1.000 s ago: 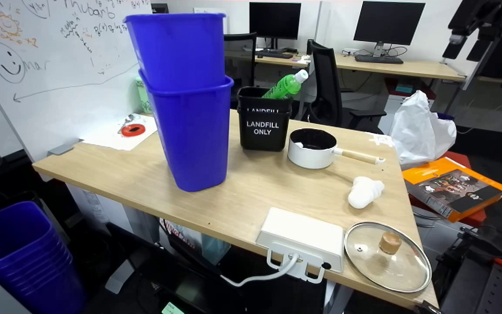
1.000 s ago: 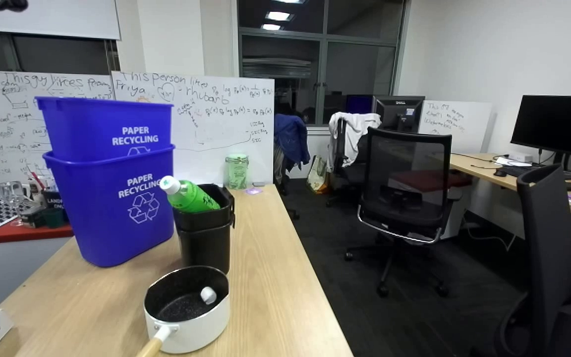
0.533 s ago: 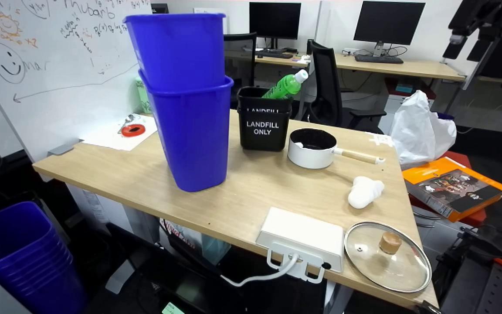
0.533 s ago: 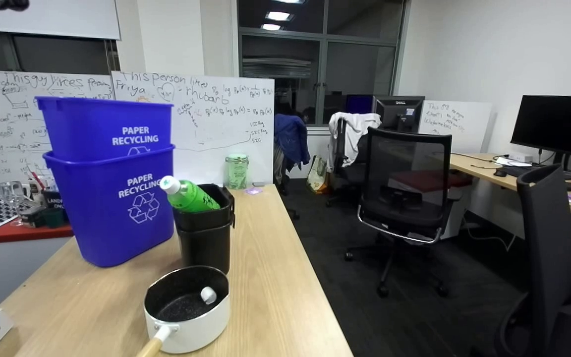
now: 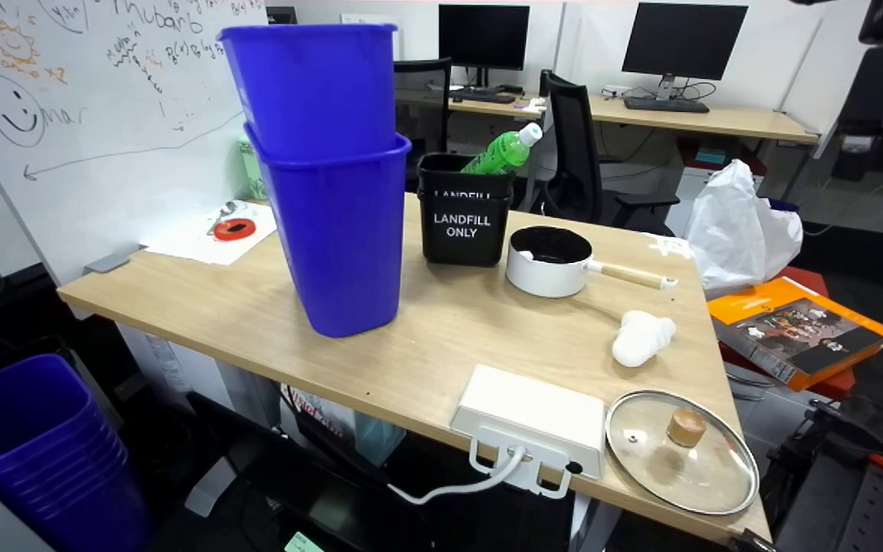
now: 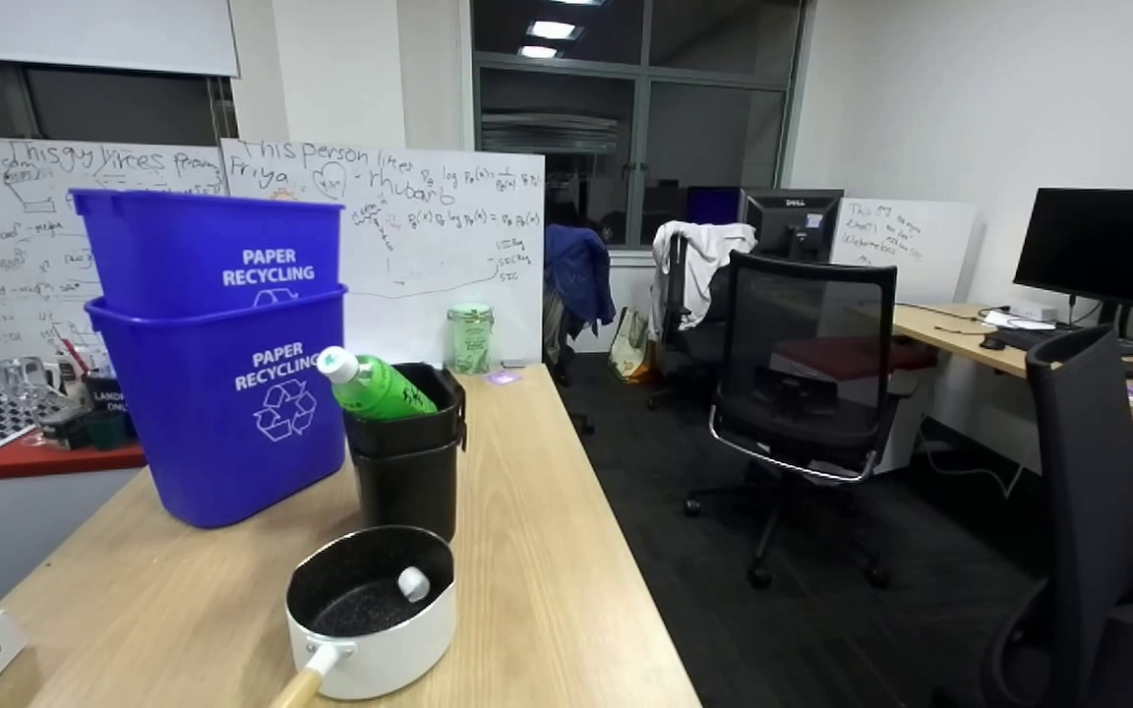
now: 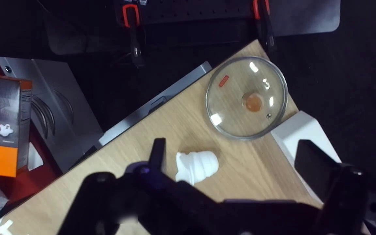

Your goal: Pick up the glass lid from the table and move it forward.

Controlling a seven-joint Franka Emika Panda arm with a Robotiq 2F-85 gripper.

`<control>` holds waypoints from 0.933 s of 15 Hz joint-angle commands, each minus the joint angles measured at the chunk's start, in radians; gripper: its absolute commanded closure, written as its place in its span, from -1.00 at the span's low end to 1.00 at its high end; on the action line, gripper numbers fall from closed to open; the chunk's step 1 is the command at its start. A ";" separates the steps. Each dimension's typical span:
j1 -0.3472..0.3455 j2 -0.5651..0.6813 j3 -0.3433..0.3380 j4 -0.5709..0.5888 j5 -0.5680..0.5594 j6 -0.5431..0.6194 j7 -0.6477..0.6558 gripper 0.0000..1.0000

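Below me, on the table [image 5: 441, 330], the lid [image 7: 240, 93] lies just beside the box [image 5: 533, 402]; I can't tell if they touch. A little thing [image 7: 201, 165] lies between the lid and the pot [image 5: 545, 280]. In both exterior views the bins [image 5: 462, 249] stand behind the pot, with a bottle [image 5: 499, 156] in the top one, and left of them stand the tubs [image 5: 338, 230].

The glass lid [image 5: 683, 452] is round and clear, bound by a thin silvery rim [image 7: 207, 98], with a stubby light-wood knob [image 5: 686, 427] at its centre. It rests flat on the bench [image 5: 441, 330], knob upward, at the near right corner in an exterior view, its rim close to both edges there. The bench's grain shows through it. In the wrist view a small vent hole [image 7: 269, 116] and a red mark [image 7: 224, 81] sit on opposite sides of the knob, and bright glare spots the glass.
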 commanded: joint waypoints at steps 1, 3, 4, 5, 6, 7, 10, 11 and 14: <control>0.021 -0.067 0.032 -0.116 0.015 0.056 0.020 -1.00; 0.044 -0.069 0.041 -0.156 0.032 0.112 0.022 -1.00; 0.036 -0.052 0.039 -0.125 0.011 0.057 0.019 -1.00; 0.043 -0.054 0.042 -0.141 0.015 0.080 0.020 -1.00; 0.045 -0.054 0.042 -0.145 0.016 0.089 0.020 -1.00; 0.045 -0.055 0.042 -0.145 0.016 0.091 0.020 -1.00; 0.045 -0.060 0.042 -0.145 0.016 0.092 0.020 -1.00; 0.045 -0.061 0.042 -0.145 0.016 0.092 0.020 -1.00; 0.052 -0.064 0.052 -0.169 0.017 0.102 0.025 -1.00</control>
